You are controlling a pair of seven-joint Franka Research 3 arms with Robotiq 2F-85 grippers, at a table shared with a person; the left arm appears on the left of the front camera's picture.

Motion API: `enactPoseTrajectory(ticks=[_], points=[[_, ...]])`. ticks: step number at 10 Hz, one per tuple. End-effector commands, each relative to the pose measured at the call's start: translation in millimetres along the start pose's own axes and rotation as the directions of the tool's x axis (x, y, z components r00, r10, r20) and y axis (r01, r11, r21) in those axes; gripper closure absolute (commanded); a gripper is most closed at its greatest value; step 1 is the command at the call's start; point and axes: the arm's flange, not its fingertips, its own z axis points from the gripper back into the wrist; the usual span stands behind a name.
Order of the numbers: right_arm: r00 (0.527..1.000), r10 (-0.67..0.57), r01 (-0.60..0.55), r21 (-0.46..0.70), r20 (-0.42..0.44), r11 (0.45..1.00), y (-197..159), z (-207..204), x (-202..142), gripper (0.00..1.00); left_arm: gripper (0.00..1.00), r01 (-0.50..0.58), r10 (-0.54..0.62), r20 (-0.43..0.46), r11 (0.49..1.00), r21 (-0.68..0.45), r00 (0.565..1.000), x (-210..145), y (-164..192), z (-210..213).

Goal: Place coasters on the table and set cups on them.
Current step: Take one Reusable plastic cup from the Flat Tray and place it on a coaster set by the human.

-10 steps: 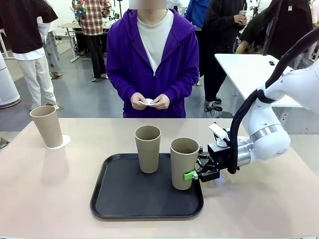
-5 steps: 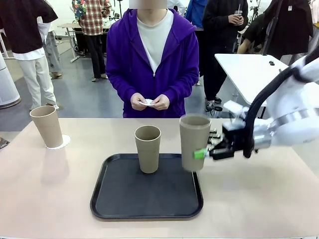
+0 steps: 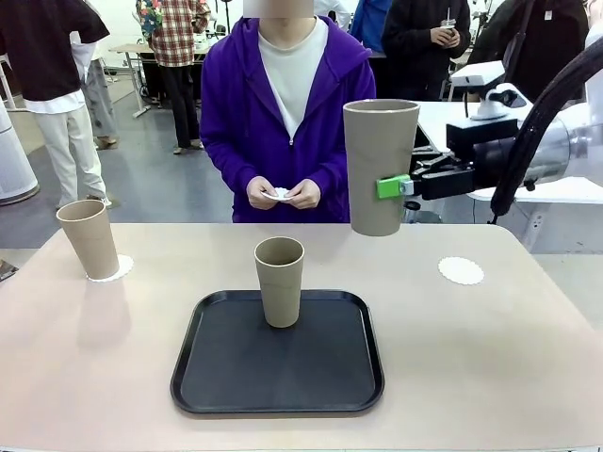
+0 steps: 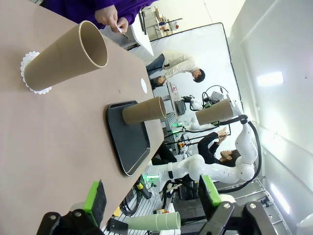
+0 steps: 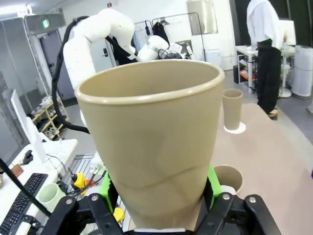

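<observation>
The right pincer (image 3: 388,187), pinching a cup (image 3: 379,151), is lifting it clear of the tray (image 3: 226,377), probably heading for the bare coaster (image 3: 461,271).

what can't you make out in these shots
Front view: the white thing in the person's hands, mostly covered by them.
Front view: the coaster under the left cup, all but its edge covered by that cup.
Right wrist view: the tray, blocked by the held cup.

Lifted cup (image 3: 379,160) clamped in right gripper (image 3: 396,186), high above counter (image 3: 490,358). Second cup (image 3: 280,281) upright on black tray (image 3: 236,377). Third cup (image 3: 89,237) on left coaster (image 3: 121,268). Bare coaster (image 3: 461,271) at right.
</observation>
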Motion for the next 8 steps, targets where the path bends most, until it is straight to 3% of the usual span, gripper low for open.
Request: enactPoseTrajectory(ticks=[1, 4, 5, 6, 8], points=[[1.000, -0.017, 0.017, -0.002, 0.005, 1.000, -2.5, 1.6, -8.6, 1.00, 0.00, 0.009, -0.009, -0.001, 1.000, -0.002, 1.000, -2.2, -1.2, 1.6], [1.000, -0.017, 0.017, -0.002, 0.005, 1.000, -2.5, 1.6, -8.6, 1.00, 0.00, 0.009, -0.009, -0.001, 1.000, -0.002, 1.000, -2.2, -1.2, 1.6], [1.000, -0.013, 0.013, -0.006, 0.000, 1.000, -2.5, 2.3, -5.5, 0.16, 0.00, 0.009, -0.009, -0.001, 1.000, -0.002, 1.000, -2.2, -1.2, 1.6], [1.000, 0.001, 0.000, -0.059, 0.029, 0.998, -30.9, 23.4, -10.5, 0.16, 0.00, 0.009, -0.009, -0.001, 1.000, -0.002, 1.000, -2.2, -1.2, 1.6], [0.997, 0.051, -0.035, -0.260, 0.054, 0.965, -81.2, 103.6, -12.3, 0.16, 0.00, 0.009, -0.009, -0.001, 1.000, -0.002, 1.000, -2.2, -1.2, 1.6]])
